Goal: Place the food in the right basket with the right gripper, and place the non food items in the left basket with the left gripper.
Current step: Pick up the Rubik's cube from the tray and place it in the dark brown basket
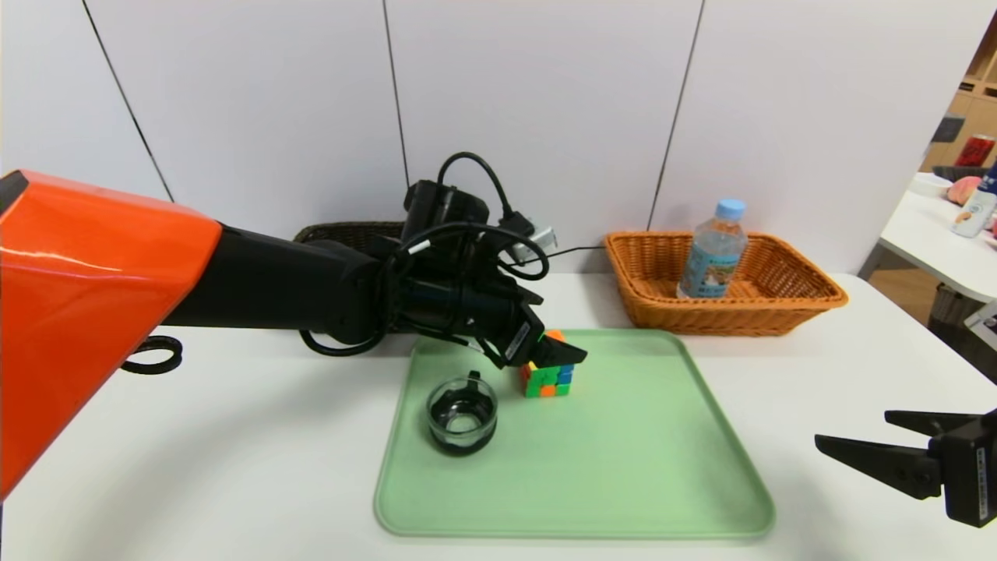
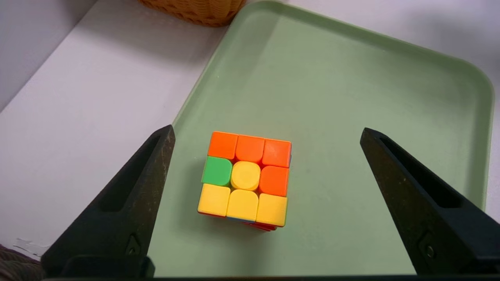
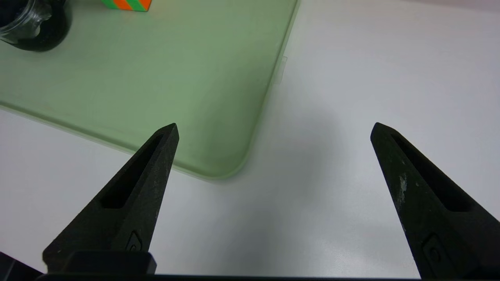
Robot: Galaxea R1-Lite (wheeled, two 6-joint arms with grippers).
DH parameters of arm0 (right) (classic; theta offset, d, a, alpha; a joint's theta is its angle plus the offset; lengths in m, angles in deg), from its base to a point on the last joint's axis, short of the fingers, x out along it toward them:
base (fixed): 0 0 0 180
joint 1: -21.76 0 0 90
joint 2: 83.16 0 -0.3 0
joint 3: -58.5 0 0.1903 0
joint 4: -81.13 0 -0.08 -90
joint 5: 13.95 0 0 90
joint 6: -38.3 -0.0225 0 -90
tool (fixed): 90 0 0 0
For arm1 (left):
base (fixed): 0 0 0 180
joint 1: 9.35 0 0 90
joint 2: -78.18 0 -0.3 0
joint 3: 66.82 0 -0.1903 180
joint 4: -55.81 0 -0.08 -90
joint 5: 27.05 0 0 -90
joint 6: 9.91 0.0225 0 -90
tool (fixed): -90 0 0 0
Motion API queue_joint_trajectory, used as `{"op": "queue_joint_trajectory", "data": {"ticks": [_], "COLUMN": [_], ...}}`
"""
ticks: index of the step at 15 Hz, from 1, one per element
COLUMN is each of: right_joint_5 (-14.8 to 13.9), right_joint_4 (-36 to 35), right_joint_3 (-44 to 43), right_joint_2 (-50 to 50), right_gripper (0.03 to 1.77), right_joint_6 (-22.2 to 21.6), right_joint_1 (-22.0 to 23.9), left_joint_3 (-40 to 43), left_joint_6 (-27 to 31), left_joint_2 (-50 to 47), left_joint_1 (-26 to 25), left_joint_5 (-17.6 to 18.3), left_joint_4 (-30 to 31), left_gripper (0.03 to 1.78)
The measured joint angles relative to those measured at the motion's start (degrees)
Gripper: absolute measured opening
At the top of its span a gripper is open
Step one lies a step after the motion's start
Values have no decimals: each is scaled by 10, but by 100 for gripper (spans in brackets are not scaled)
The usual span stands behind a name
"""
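Tray (image 1: 662,467): smooth matt green plastic
Cube (image 2: 245,180): glossy plastic tiles
Cup (image 1: 461,414): clear glass
Right basket (image 1: 787,308): woven orange wicker
Left basket (image 1: 343,232): dark weave
Bottle (image 1: 713,253): clear plastic, paper label
Table (image 1: 234,467): smooth white

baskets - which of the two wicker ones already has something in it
The light orange wicker basket on the right: a clear water bottle with a blue cap stands inside. The dark brown wicker basket sits mostly hidden behind the left arm.

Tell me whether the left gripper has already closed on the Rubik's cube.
No. In the left wrist view the left gripper stands wide open, its fingers clear of the Rubik's cube on either side.
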Motion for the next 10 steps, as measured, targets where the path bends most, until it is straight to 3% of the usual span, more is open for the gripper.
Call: {"op": "queue_joint_trajectory", "data": {"ticks": [4,10], "right_joint_5": [0,0], "right_joint_4": [0,-6], "right_joint_3": [9,18], "right_joint_2": [0,-2], "right_gripper": [169,169], "right_joint_6": [0,0], "right_joint_1": [2,4], "left_joint_3": [-40,-96], "left_joint_6": [6,58], "left_joint_2": [21,46], "left_joint_1": [1,-4], "left_joint_5": [0,-3], "left_joint_4": [-78,-164], "left_gripper": [169,169]}}
